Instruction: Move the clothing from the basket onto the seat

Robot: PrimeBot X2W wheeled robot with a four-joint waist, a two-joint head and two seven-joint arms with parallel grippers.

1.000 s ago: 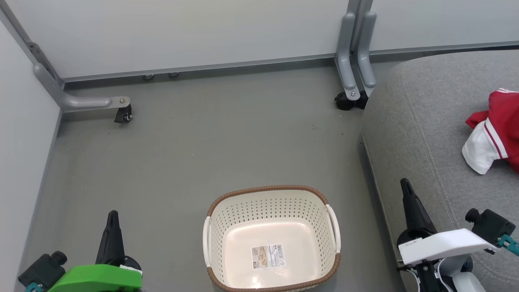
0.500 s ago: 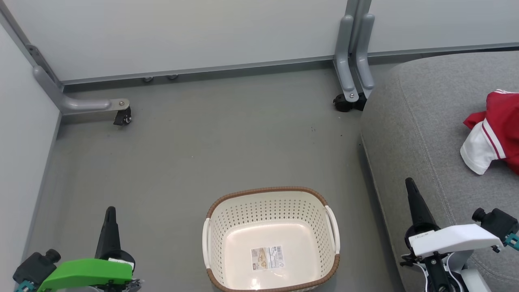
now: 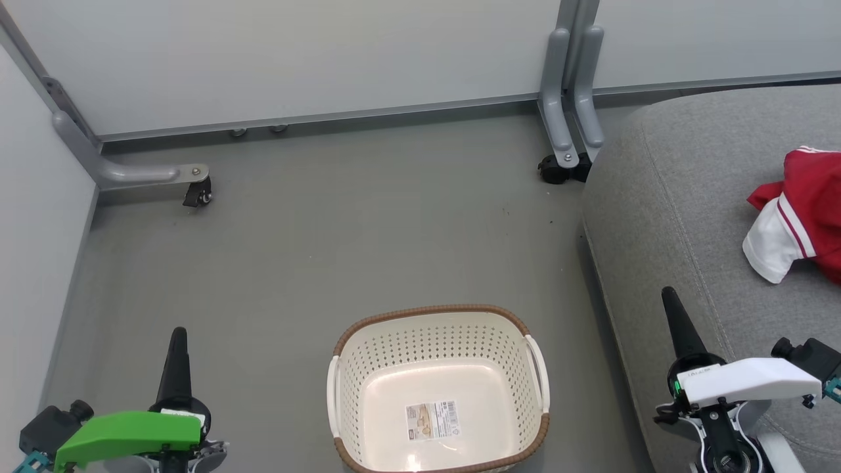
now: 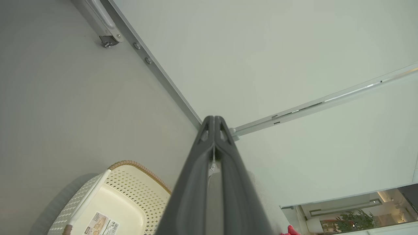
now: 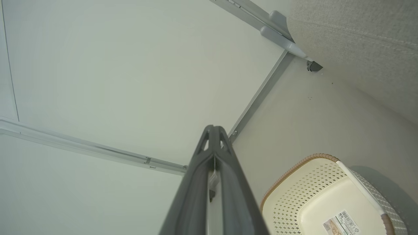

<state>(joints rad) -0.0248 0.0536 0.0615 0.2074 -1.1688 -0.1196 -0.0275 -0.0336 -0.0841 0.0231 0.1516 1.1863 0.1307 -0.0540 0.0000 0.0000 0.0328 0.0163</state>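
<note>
Both pincers are shut and empty. The left pincer point(image 3: 178, 336) hangs over the floor point(image 3: 315, 249) to the left of the basket point(image 3: 430, 307). The right pincer point(image 3: 671, 299) hangs over the near edge of the seat point(image 3: 683, 190), to the basket's right. In each wrist view the two dark fingers lie pressed flat together along their length, with no fabric between them. Judgement: this reads as a parked posture, arms held low at either side so the head camera has an open look at the work.

Basket: stands upright on the floor between the two arms, just beside the seat's front edge but apart from it. Its interior holds no garment, and the paper label point(image 3: 431, 419) on the bottom lies fully exposed.

Clothing point(image 3: 798, 210): lies on the seat, well apart from the basket, as a crumpled red heap with a white striped panel turned toward the robot. The heap runs off the right edge of the head view, so from that view I cannot tell whether it is one garment or two.

Judgement: with the basket bare and red fabric on the cushion, the transfer appears complete or very nearly so. The one open check is the hidden part of the heap. No further grasp seems called for unless that check fails.
</note>
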